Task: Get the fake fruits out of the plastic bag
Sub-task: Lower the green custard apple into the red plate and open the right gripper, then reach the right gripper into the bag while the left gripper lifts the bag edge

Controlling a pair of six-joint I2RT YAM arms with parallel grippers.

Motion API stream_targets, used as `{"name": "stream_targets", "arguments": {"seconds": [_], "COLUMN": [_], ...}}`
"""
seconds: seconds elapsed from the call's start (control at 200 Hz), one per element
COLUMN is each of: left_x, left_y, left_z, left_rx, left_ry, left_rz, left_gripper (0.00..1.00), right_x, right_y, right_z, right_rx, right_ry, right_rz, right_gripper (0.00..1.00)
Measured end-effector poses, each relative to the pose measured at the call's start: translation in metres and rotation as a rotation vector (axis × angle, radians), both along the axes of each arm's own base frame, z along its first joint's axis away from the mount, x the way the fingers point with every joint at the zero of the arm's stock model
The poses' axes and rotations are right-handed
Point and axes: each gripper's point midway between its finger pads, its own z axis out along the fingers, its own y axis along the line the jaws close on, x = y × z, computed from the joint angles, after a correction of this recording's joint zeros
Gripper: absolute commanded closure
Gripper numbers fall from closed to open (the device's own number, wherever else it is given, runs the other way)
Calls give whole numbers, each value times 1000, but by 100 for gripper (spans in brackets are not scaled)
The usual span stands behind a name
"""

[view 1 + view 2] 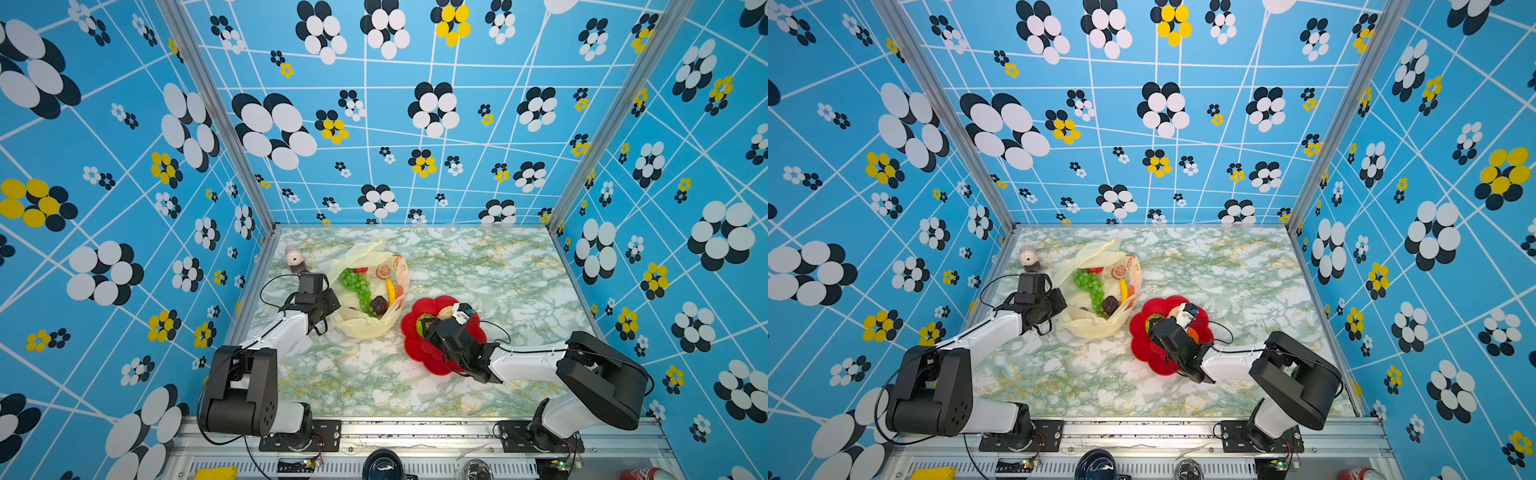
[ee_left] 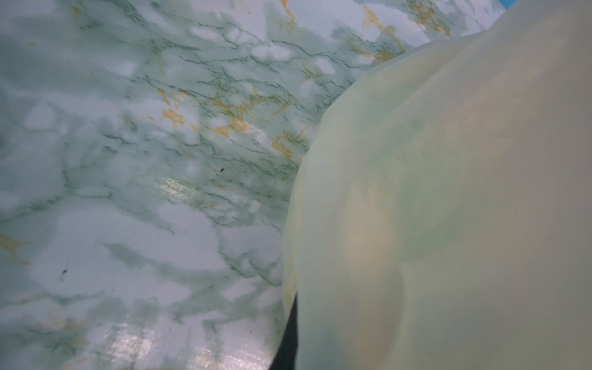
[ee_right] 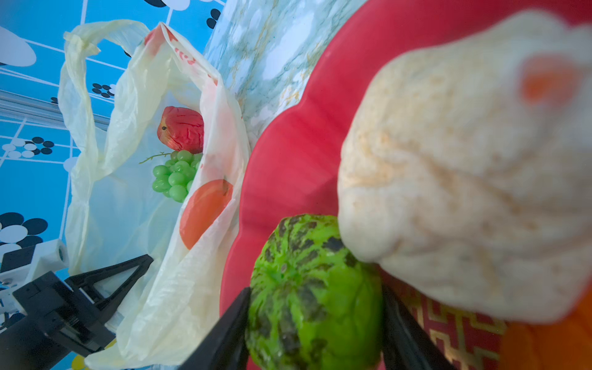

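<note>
My left tool (image 1: 331,305) is clenched on the plastic bag (image 1: 365,328). My right tool (image 3: 315,288) straddles the green netted ball (image 3: 304,266) on the red plate (image 1: 419,353); gripping or not, I can't tell. The grape bunch (image 1: 357,286), banana (image 1: 390,291) and apple (image 3: 181,129) are left to pull.

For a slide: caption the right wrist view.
Right tool holds green netted ball at red plate, beside cream bulb; bag beyond.

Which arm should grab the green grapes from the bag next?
Probably right. The left gripper is shut on the pale-yellow plastic bag, holding it open; the right gripper, over the red flower-shaped plate beside it, frees up after releasing the green netted plastic ball.
</note>
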Motion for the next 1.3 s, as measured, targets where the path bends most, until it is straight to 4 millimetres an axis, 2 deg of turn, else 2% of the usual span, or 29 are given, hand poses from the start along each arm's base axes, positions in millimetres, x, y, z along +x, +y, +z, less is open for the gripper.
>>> {"name": "stream_targets", "arguments": {"seconds": [0.235,0.475,0.605,0.705,0.835,1.01,1.075,1.18,1.3], "left_x": [0,0,0,0,5,39,52,68,70], "left_y": [0,0,-2,-4,-12,-43,-51,-62,-76], "left_z": [0,0,-1,-4,-3,37,51,63,65], "left_rx": [0,2,-2,-4,13,43,44,58,92], "left_ry": [0,-1,1,7,19,-58,-88,-102,-93], "left_rz": [-1,-3,-14,-23,-52,-129,-147,-172,-216], "left_gripper": [100,100,100,100,100,100,100,100,100], "right_x": [-4,-13,-16,-19,-25,-4,6,28,64], "right_y": [-7,-12,-14,-16,-16,17,29,48,68], "right_z": [1,12,16,20,31,100,116,122,113], "right_rx": [-11,-23,-24,-33,-141,-170,-193,-248,-297], "right_ry": [2,5,5,6,23,-89,-128,-147,-128], "right_rz": [-3,4,9,15,49,112,137,184,231], "right_gripper": [26,21,21,26,25,24,24,24,24]}}
